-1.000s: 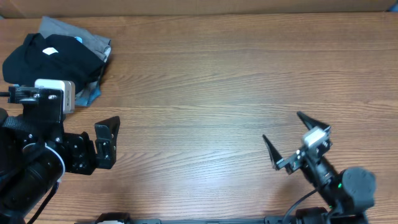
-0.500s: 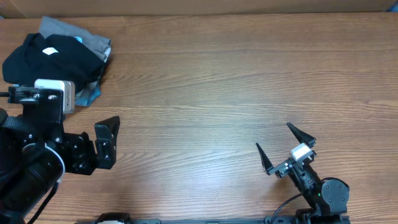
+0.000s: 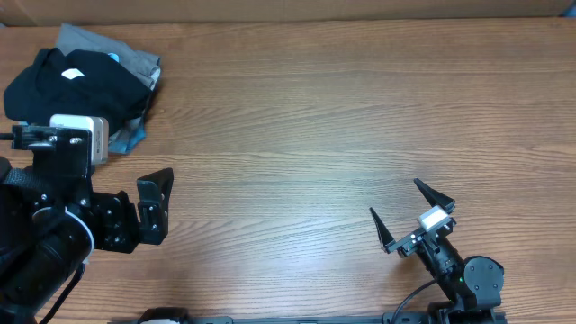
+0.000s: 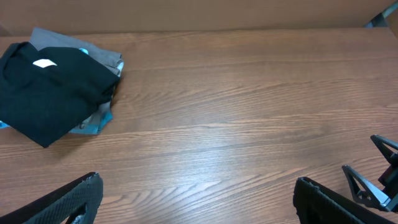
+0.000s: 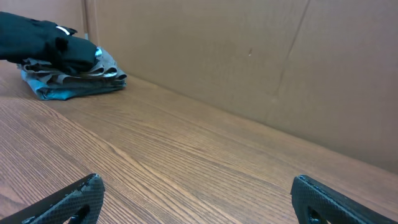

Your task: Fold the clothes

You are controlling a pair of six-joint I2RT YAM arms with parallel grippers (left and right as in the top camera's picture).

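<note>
The black shirt (image 3: 63,85) lies folded at the far left of the wooden table, on top of a small pile, with its white label (image 3: 74,75) showing. It also shows in the left wrist view (image 4: 50,87) and, far off, in the right wrist view (image 5: 43,40). My left gripper (image 3: 155,205) is open and empty near the front left, to the near right of the shirt and apart from it; its view shows bare wood between the jaws (image 4: 198,186). My right gripper (image 3: 396,200) is open and empty at the front right, over bare wood (image 5: 196,183).
Under the black shirt lie grey garments (image 3: 139,63) and a light-blue garment (image 3: 130,137). A brown cardboard wall (image 5: 249,62) stands along the table's back edge. The right arm's fingers show at the right edge of the left wrist view (image 4: 379,180).
My right gripper moved back toward the front edge and a little left in the first half second, then held still. The left arm and the clothes have not moved.
</note>
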